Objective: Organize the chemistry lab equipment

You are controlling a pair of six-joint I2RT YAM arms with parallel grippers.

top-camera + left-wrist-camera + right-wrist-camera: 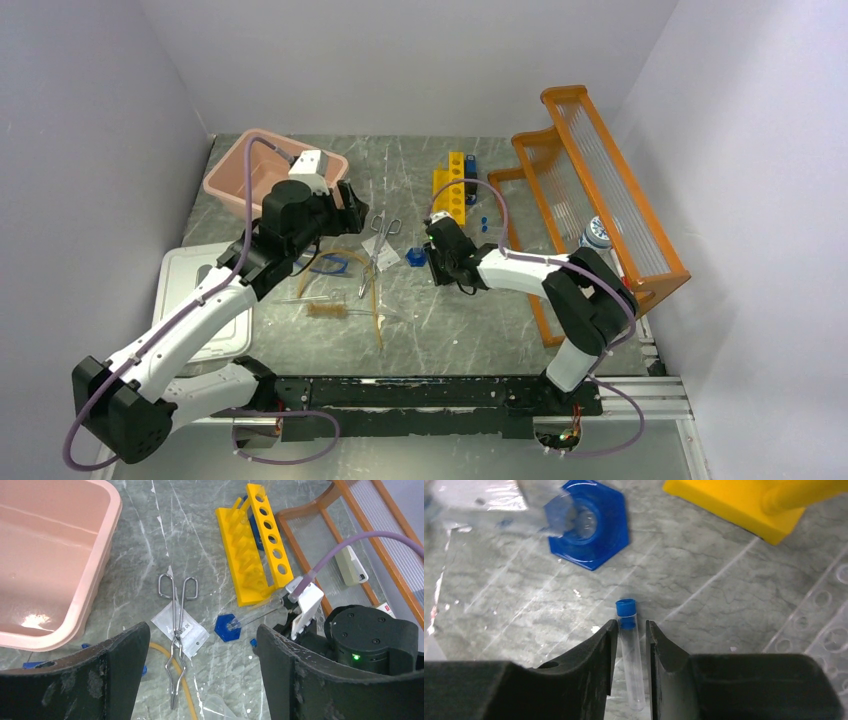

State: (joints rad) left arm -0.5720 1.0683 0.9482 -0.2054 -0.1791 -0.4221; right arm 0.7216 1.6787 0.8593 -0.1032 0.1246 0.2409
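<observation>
R fingers point(606, 655) are straddling a capped tube point(632, 670), one each side, not yet closed on the glass. Its blue cap point(625, 608) is sticking out just past the tips. Ahead-left of them a blue hex base point(591, 527) is lying on the tabletop point(724, 590); ahead-right is the yellow rack point(724, 505). L fingers point(120, 675) are hanging wide apart, holding nothing, w/ crucible tongs point(176, 639) and packet point(195, 635) lying between and beyond them. Step in hand, prob.: racking the tube. Next move is calling for a grip, then a lift, tilting the tube upright and lining it up w/ a rack hole. Packet print is showing, too small to read.
</observation>
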